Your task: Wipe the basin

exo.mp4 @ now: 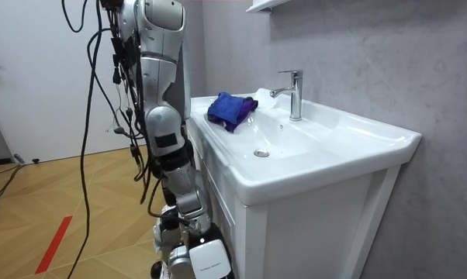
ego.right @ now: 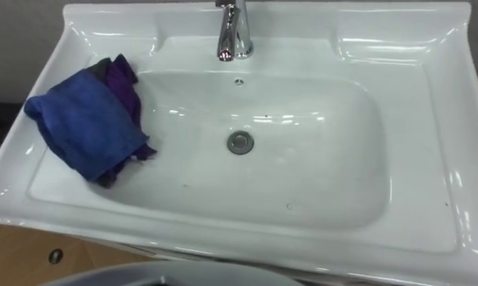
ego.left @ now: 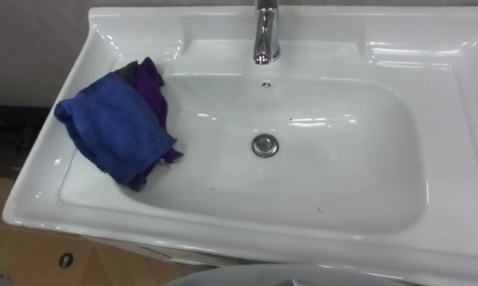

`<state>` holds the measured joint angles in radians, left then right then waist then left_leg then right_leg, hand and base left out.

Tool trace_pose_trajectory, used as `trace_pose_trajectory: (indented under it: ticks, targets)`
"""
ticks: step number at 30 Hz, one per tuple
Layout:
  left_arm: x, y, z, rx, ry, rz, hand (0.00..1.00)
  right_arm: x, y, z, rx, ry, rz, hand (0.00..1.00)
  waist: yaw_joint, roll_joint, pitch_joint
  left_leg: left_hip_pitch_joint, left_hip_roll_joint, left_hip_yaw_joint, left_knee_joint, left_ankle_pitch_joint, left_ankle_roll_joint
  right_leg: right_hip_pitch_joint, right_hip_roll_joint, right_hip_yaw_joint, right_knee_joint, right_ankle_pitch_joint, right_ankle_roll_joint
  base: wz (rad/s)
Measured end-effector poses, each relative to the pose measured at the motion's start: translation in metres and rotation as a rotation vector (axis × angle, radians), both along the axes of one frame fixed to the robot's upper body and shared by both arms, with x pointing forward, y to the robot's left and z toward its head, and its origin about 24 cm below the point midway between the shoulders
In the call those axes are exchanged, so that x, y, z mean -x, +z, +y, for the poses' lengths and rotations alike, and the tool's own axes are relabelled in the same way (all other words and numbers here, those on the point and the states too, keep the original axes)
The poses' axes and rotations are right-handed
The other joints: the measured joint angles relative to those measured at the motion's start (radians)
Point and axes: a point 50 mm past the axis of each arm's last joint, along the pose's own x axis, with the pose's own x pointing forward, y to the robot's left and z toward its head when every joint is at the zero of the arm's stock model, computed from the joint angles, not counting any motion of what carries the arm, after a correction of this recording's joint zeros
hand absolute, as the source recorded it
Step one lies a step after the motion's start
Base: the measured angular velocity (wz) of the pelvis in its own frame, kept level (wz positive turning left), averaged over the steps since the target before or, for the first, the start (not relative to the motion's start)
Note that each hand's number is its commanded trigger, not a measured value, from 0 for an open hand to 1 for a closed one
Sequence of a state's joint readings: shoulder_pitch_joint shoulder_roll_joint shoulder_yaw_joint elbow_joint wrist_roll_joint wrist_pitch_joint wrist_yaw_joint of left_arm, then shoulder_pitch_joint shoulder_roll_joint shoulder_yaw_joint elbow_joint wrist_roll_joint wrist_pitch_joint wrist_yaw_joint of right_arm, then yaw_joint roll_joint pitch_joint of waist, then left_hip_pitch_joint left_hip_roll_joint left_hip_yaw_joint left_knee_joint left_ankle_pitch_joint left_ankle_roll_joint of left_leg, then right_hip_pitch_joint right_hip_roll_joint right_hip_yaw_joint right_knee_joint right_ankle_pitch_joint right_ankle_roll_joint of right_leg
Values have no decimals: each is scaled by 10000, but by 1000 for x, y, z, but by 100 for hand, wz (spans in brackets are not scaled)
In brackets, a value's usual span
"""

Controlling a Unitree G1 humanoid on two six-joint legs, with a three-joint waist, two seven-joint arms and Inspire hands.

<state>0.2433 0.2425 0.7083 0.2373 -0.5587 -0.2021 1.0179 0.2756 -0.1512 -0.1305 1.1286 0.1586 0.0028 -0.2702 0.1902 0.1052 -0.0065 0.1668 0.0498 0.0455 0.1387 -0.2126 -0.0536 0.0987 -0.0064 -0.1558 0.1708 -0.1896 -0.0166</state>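
At the left rim of the basin (ego.left: pixel 429 238), a clumsy grab could knock the cloth (ego.left: pixel 116 127) overboard; whether my right hand (exo.mp4: pixel 198 260) is open, I cannot tell.

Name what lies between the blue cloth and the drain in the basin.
Nothing: between the blue cloth and the drain the white basin floor is bare, as both eye views show.

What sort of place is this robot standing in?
Likely a washroom, or a test room fitted as one: a white basin on a cabinet, a chrome tap at its back, and a blue cloth lying at its left edge.
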Motion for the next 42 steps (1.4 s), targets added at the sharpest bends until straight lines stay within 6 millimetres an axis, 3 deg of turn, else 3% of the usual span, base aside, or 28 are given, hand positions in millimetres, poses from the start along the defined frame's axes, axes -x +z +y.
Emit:
trace_pose_trajectory:
  ticks: [5, 12, 14, 20, 24, 26, 31, 35, 42]
  targets:
    - [26, -25, 1, 1254, 761, 475, 0, 2, 2, -6, 117, 92, 211, 0, 96, 44, -29, 2, -93, -65, -4, 30, 49, 7, -119, -108, 22, 16, 50, 0]
    - [62, -58, -6, 2785, 1891, 1412, 0, 1, 2, -6, 91, 46, 418, 0, 129, -58, -25, -162, -190, -241, 15, 82, 148, -135, -255, -338, 217, -77, 95, 10]
    - [79, -73, -16, 3415, 2249, 2031, 0, 1, 2, -9, 160, -7, 572, 0, 152, -137, 20, -161, -239, -315, 19, 113, 199, -124, -307, -356, 356, -86, 117, 6]
    - [123, -108, -53, 5137, 2718, 3984, 0, 1, 2, -9, 160, -50, 741, 0, 91, -142, 1, -189, -266, -496, 56, 23, 350, -118, -345, -450, 403, -117, 166, 7]
    - [138, -126, -75, 6208, 2476, 5094, 0, -1, 0, -9, 94, -72, 901, 0, -2, -217, -11, -183, -291, -532, 60, 13, 367, -100, -366, -453, 503, -136, 184, 6]
    - [145, -137, -90, 6799, 1485, 6345, 0, -4, -2, -7, -105, -35, 976, 0, -168, -302, -8, -162, -284, -562, 62, 12, 365, -30, -360, -484, 489, -138, 180, 6]
    - [149, -149, -105, 7403, -1133, 8632, 0, -11, -3, -6, -454, 100, 1008, 0, -616, -443, -15, -146, -285, -634, 100, 10, 366, 93, -362, -543, 415, -138, 178, 8]
    - [140, -161, -116, 8040, -4053, 10122, 0, -14, -5, -4, -980, 458, 1162, 0, -894, -515, 5, -154, -288, -631, 103, 4, 375, 165, -362, -658, 331, -124, 194, 3]
    - [133, -172, -127, 9166, -7015, 10946, 0, -10, -7, 1, -1765, 566, 1389, 0, -1076, -706, 4, -134, -275, -386, 144, 7, 379, 244, -368, -626, 307, -134, 214, -3]
